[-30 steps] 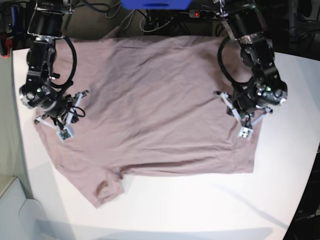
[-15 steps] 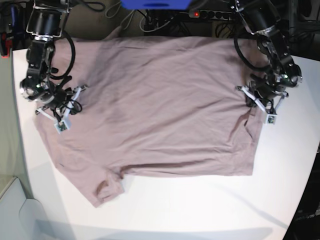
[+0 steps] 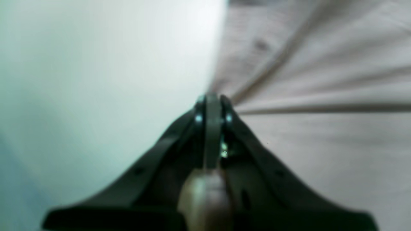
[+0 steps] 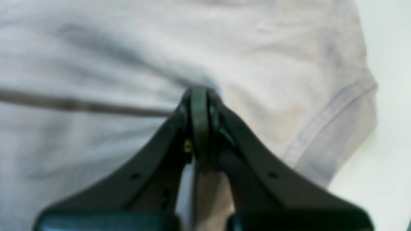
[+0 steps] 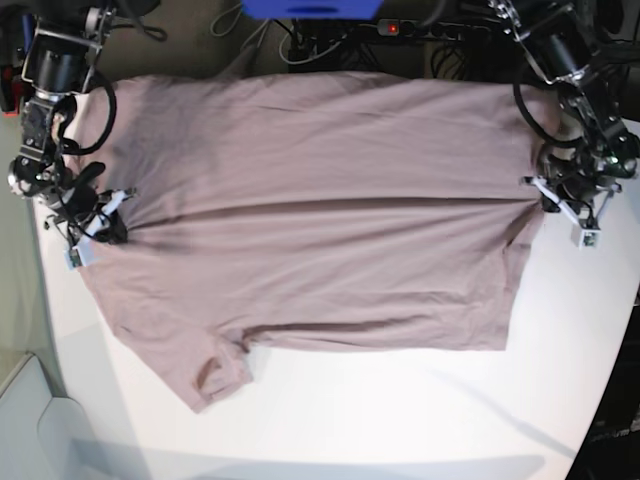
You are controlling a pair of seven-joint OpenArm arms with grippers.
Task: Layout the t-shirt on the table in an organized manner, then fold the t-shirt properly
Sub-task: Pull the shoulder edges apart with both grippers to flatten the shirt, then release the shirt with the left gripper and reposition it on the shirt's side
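left hand (image 3: 212,106), right hand (image 4: 199,96) apparently pinching t-shirt (image 5: 310,210) edges.

black arms (image 5: 55,110), looped cables, white brackets

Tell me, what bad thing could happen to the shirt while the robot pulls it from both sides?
The left gripper and right gripper are both shut on the t-shirt, stretching a tight ridge across it. Pulling harder might make the cloth slip out of one pinch, or overstretch it. The shirt's far edge sits near the back edge of the table, so it might slide off. The sleeve near the front looks crumpled and may stay that way.
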